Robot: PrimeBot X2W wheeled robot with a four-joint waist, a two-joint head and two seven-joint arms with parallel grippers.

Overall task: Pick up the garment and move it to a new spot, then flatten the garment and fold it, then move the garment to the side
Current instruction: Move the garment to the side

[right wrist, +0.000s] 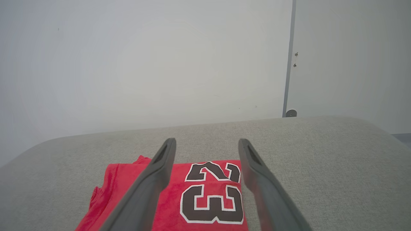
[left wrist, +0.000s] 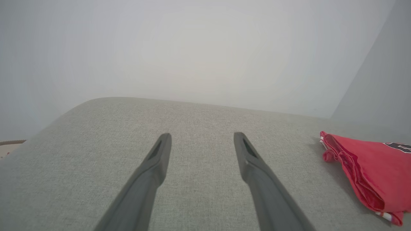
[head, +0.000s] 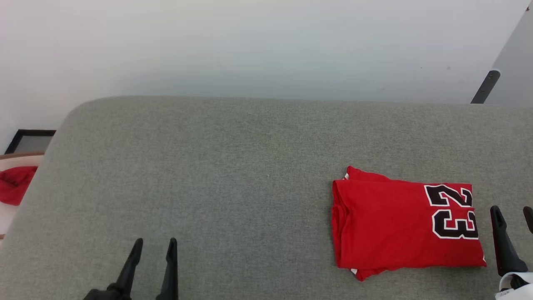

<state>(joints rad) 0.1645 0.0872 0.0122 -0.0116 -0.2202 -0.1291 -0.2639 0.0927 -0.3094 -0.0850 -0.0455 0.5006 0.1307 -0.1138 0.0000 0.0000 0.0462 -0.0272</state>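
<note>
Right gripper (head: 511,210) outer jaw clipped at edge. Red cloth (head: 14,184) cut off left. Garment (right wrist: 170,205) cropped, wrist views.

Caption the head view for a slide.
Folded garment on the grey cushion; left pincer and right pincer open, empty.

The red jersey (head: 387,225) lies folded into a flat rectangle on the right part of the grey cloth-covered bench (head: 208,166). Its black, white-edged 23 faces up, and striped trim peeks out at one corner.
</note>
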